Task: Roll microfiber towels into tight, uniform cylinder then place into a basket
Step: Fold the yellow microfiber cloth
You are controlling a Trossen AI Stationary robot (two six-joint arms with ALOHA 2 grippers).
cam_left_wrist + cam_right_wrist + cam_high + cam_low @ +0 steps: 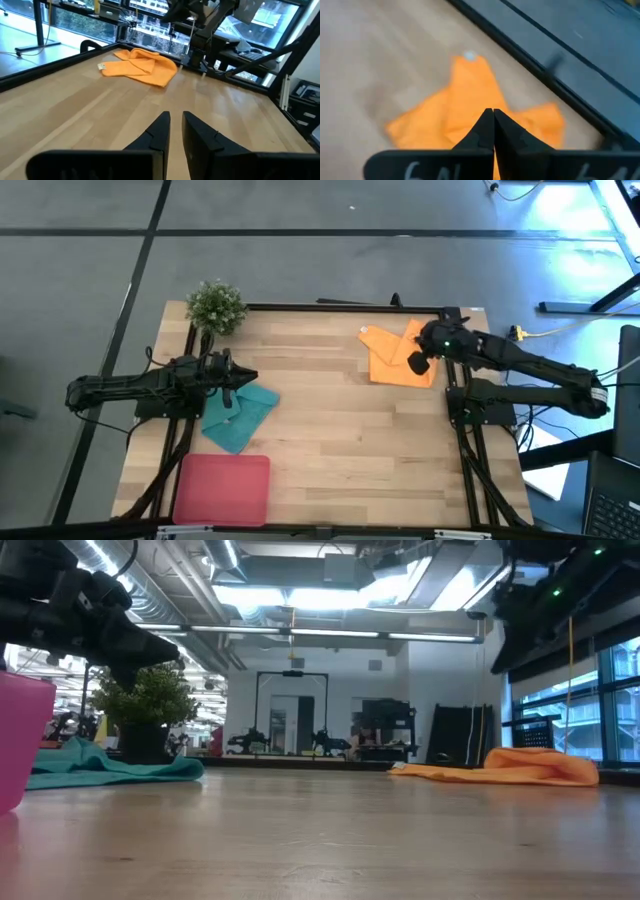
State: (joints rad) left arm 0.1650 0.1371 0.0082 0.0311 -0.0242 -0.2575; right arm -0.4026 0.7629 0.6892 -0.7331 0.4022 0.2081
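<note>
Currently we find neither of the 2 towels rolled and the pink basket [222, 490] holding nothing. Taking the basket as our landmark, the teal towel [238, 418] lies crumpled just beyond it, while the orange towel [398, 358] lies crumpled well apart from it, toward the far right corner of the table [340, 440]. A potted plant [215, 306] stands at the far left corner, beyond the teal towel from the basket.

The left gripper [232, 380] hangs over the far edge of the teal towel; its wrist view shows the fingers [159, 131] nearly together with only a narrow gap, holding nothing. The right gripper [493, 116] hangs above the orange towel, at its edge farthest from the basket, fingers pressed fully together and also holding nothing. The low view shows both grippers raised clear of the cloth.

We judge the step in hand to be the first approach to the towels. To do it well, we advise that each towel be spread flat before any rolling, since a roll begun on bunched cloth will come out uneven. The fingers must part before descending, take 1 edge squarely, and keep even tension across the width so the cylinder stays tight.
</note>
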